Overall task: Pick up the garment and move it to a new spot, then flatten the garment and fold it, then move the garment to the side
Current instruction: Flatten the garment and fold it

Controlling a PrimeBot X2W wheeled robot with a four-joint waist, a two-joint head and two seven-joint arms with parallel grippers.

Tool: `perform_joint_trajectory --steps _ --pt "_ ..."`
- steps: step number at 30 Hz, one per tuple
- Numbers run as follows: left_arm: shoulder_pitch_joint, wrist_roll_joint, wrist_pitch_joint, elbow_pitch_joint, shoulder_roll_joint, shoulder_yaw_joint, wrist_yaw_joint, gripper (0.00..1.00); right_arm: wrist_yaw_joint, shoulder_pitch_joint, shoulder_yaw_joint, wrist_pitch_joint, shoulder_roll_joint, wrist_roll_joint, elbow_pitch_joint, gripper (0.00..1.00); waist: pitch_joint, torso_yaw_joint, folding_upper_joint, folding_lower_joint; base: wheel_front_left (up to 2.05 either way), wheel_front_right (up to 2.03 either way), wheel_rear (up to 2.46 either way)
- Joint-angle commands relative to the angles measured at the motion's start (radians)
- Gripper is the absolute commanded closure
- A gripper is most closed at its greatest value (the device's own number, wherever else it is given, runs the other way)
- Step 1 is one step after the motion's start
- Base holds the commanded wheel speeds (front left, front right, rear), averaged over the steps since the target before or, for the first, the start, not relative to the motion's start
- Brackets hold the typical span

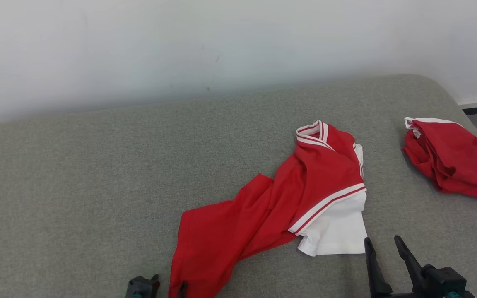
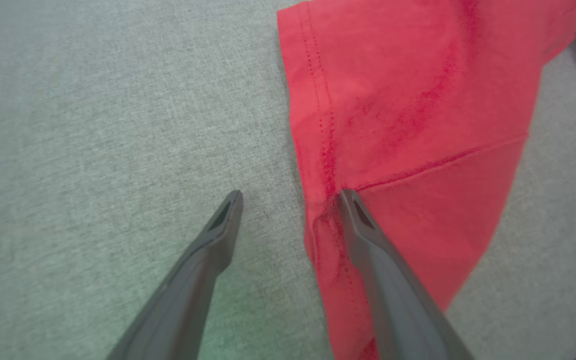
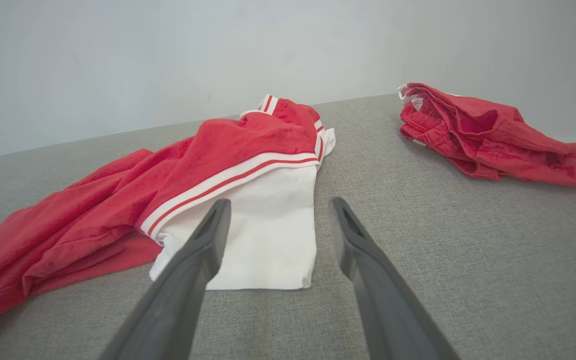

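Step in hand: the pick-up, I judge. The garment (image 1: 304, 194) lies crumpled and twisted, nowhere near flat, and neither of my hands has hold of it.
Left gripper (image 2: 292, 197): fingers spread wide, straddling the red hem (image 2: 318, 100). One finger lies over the cloth just inside the edge, the other over bare grey cushion (image 1: 77, 186) just outside it.
Right gripper (image 1: 382, 240): fingers also well apart and holding nothing, tips just short of the white sleeve (image 3: 268, 240), which lies straight ahead of them.
Garment from my hands: the red body runs from under my left fingers away towards the collar, well ahead. The sleeve corner is the part nearest my right hand.
Other cloth: a second red garment (image 1: 449, 161) sits bunched well off beyond my right hand (not mine to touch, I take it).
Next move, left: lower so the hem's edge comes between the fingers, then close on it. Whether the tips touch the cushion yet, I cannot tell.
Next move, right: ease forward and down onto the sleeve's near edge before closing.
Risk: pinching one layer only, so the rest drags when lifted.
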Motion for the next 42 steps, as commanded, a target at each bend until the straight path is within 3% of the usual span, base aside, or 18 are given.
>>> perform_joint_trajectory --steps 1,7,14,32,42 --pt "0.015 -0.013 0.000 -0.013 -0.011 -0.013 -0.014 0.00 -0.002 -0.005 -0.002 -0.003 0.000 0.006 0.001 0.00 -0.002 0.005 -0.0001 -0.0001 0.00 0.00 0.00" --pt "0.019 -0.045 0.026 -0.043 -0.029 -0.044 -0.050 0.00 -0.002 -0.004 0.005 -0.001 0.000 0.004 0.001 0.00 -0.007 0.010 -0.0001 -0.0001 0.00 0.00 0.00" --pt "0.032 -0.063 0.039 -0.088 -0.021 -0.051 -0.052 0.00 -0.002 0.001 0.005 0.000 -0.005 0.007 0.000 0.00 -0.012 0.004 -0.0001 -0.0001 0.00 0.00 0.00" --pt "0.124 -0.051 0.114 -0.261 0.024 -0.085 -0.004 0.00 -0.002 0.011 0.002 0.001 -0.006 0.008 -0.004 0.00 -0.014 0.009 -0.0001 -0.0001 0.00 0.00 0.00" --pt "0.076 -0.080 0.128 -0.213 0.015 -0.074 0.000 0.00 -0.002 -0.005 0.009 0.004 -0.004 0.004 -0.004 0.00 -0.007 -0.007 -0.0001 -0.0001 0.00 0.00 0.00"
